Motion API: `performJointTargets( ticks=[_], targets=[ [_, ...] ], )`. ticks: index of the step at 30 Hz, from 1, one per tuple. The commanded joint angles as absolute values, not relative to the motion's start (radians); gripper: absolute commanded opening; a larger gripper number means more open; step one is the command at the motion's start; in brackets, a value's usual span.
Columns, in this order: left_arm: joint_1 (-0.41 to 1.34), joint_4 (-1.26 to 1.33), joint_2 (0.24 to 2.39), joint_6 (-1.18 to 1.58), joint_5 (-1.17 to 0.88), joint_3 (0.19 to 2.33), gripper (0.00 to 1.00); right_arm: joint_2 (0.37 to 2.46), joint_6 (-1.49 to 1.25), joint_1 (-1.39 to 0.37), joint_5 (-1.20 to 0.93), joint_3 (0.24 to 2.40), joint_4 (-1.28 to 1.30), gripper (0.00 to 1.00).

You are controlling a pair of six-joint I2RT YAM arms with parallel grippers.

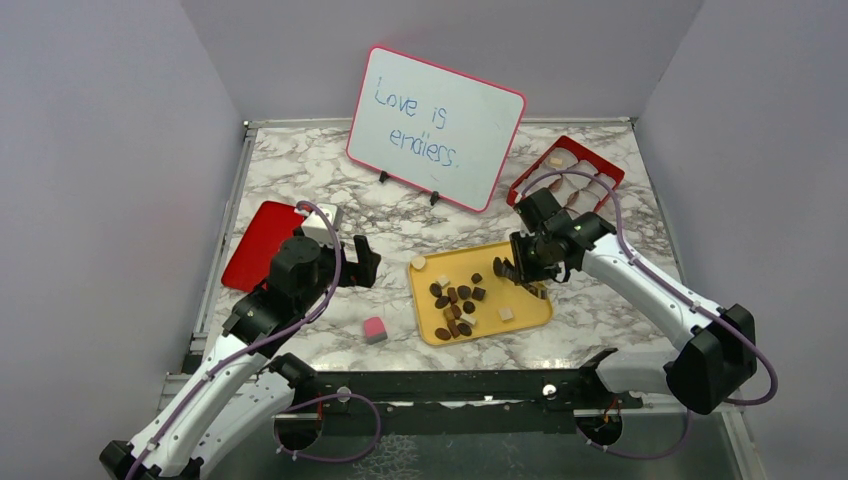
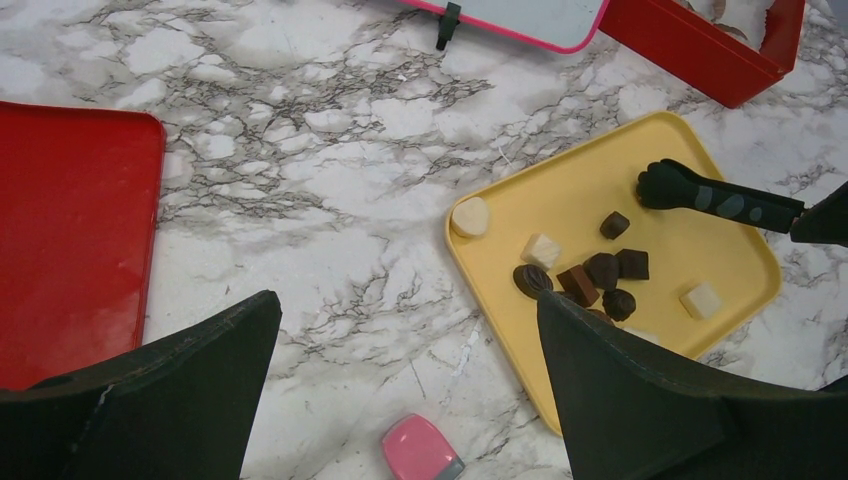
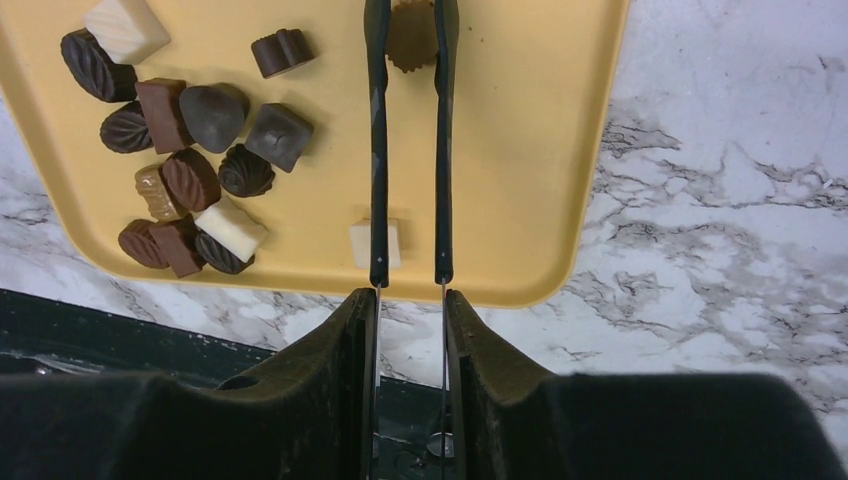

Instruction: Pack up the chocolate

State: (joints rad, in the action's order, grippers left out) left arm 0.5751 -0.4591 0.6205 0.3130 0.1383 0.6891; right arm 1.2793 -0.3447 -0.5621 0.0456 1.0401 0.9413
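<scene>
The chocolate (image 1: pixel 455 300) lies as several small dark, tan and cream pieces on a yellow tray (image 1: pixel 520 300). My right gripper (image 1: pixel 530 262) is shut on black tongs (image 1: pixel 505 268) over the tray's far right part. In the right wrist view my right gripper (image 3: pixel 410 295) grips the tongs (image 3: pixel 378 150), whose tips pinch one round tan-brown chocolate piece (image 3: pixel 410 35); the pile (image 3: pixel 200 150) lies to the left. My left gripper (image 1: pixel 365 262) is open and empty, left of the tray. It is also open in the left wrist view (image 2: pixel 408 300), which shows the tongs (image 2: pixel 715 197) and pieces (image 2: pixel 600 272).
A red compartment box (image 1: pixel 565 172) stands at the back right, behind the tray. A red lid (image 1: pixel 262 245) lies flat at the left. A whiteboard (image 1: pixel 436 125) stands at the back. A pink-and-white cube (image 1: pixel 374 329) sits near the front, below my left gripper.
</scene>
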Motion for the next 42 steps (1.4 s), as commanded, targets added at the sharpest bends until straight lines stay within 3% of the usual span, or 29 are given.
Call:
performJointTargets(
  ticks=[1, 16, 28, 42],
  targets=[
    [0.569, -0.449, 0.605, 0.31, 0.127, 0.681, 0.99, 1.274, -0.357, -0.57, 0.07, 1.05, 0.93, 0.31],
    [0.568, -0.444, 0.615, 0.306, 0.122, 0.681, 0.99, 1.23, -0.361, -0.57, 0.147, 1.135, 0.923, 0.27],
    [0.569, -0.441, 0.596, 0.314, 0.1, 0.672, 0.99, 1.392, -0.332, -0.564, 0.308, 1.462, 0.99, 0.26],
    [0.569, -0.436, 0.588, 0.311, 0.069, 0.669, 0.99, 1.613, -0.259, -0.329, 0.373, 1.651, 0.939, 0.25]
  ],
)
